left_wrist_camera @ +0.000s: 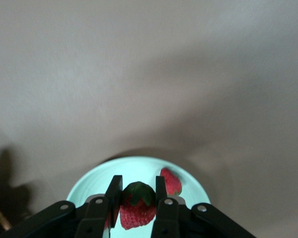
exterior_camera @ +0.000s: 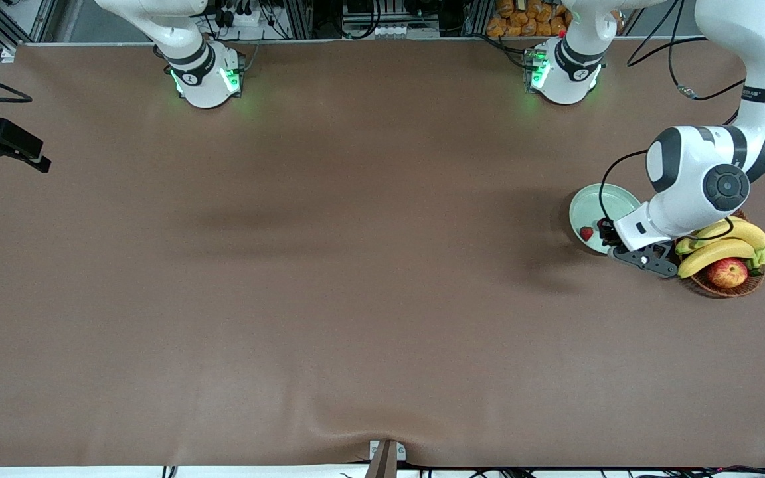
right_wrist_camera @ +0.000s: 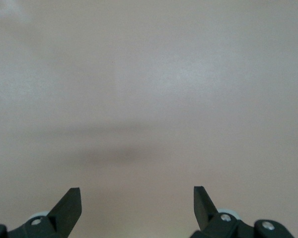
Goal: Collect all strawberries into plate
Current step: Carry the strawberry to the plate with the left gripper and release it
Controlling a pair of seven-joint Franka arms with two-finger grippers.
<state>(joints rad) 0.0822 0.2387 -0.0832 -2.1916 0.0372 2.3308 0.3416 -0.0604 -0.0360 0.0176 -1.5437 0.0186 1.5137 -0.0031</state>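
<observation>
Red strawberry [left_wrist_camera: 137, 210], green top, pinched in left claw [left_wrist_camera: 138, 198] over mint plate [left_wrist_camera: 188, 181].

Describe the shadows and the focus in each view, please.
Front view: sharp, with soft dark shadows on the table beside the plate. Left wrist view: the strawberry in the shut left pincer is slightly blurred; shadow rings the plate. Right wrist view: only a faint shadow band over bare table.

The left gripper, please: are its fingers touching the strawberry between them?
Touching. In the left wrist view both fingers press against the strawberry, held over the plate.
</observation>
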